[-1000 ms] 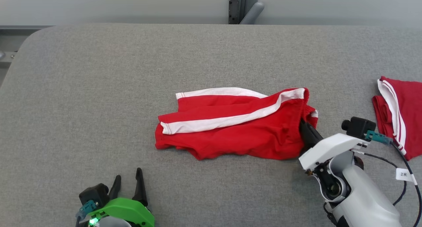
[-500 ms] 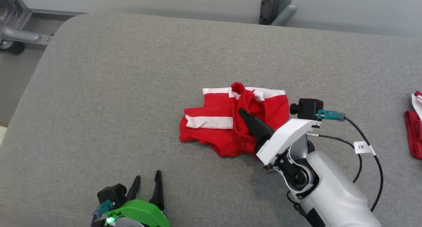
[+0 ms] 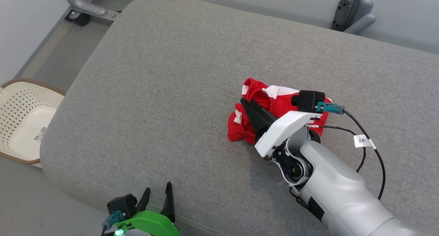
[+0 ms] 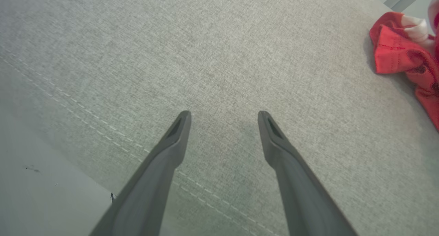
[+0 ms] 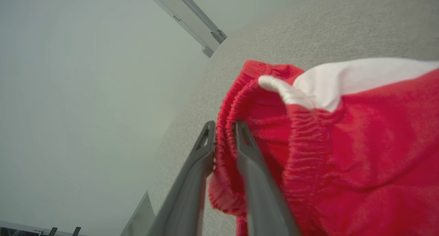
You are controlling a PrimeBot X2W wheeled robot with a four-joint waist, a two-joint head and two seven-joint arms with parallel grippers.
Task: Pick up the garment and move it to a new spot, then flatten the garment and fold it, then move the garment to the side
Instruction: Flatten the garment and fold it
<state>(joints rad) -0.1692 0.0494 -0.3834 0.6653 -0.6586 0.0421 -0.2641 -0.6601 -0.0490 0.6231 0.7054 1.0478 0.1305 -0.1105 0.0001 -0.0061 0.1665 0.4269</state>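
Note:
The garment is a pair of red shorts with white stripes, bunched in a heap on the grey padded table. My right gripper lies across the heap, fingers pointing up-left. In the right wrist view the two fingers stand close together, with the red elastic waistband pinched between them. My left gripper is open and holds nothing near the table's front edge; its wrist view shows the fingers spread over bare fabric, with the garment far off at the right.
A cream perforated basket with a brown rim stands on the floor left of the table. A grey metal bracket rises behind the far edge. The table's rounded left corner and stitched front seam lie near my left gripper.
The head camera has swung left. My right gripper has dragged the waistband leftward over the shorts, so the spread garment is now a bunched heap. The left gripper stays open.

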